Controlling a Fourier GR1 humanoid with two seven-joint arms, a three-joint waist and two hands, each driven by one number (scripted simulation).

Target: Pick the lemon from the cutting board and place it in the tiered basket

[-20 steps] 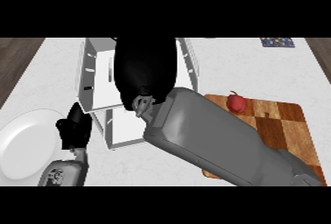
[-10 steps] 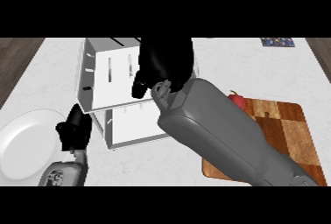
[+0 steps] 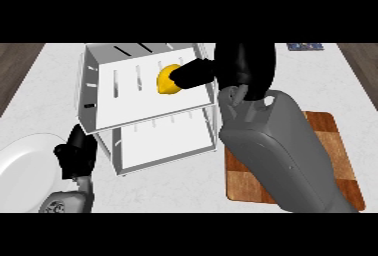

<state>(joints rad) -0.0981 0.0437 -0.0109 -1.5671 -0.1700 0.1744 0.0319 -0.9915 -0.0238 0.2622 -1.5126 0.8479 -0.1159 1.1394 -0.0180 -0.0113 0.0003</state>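
At twelve o'clock the right hand (image 3: pixel 242 65) has let go of the lemon (image 3: pixel 167 80) in the tiered basket (image 3: pixel 140 107). The left hand (image 3: pixel 74 156) rests slack-fingered at eight o'clock.

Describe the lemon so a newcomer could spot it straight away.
Find the white tiered basket at the upper left of the counter. On its top shelf, near the right edge, lies the lemon, with the right hand curled on its right side. It is the only yellow thing in view.

You've got lemon (image 3: pixel 167 80) at tiered basket (image 3: pixel 148 107) top tier, against right hand (image 3: pixel 236 65); cutting board (image 3: pixel 247 185) right of it, plate (image 3: pixel 22 160) left, left hand (image 3: pixel 76 155) between plate and basket.
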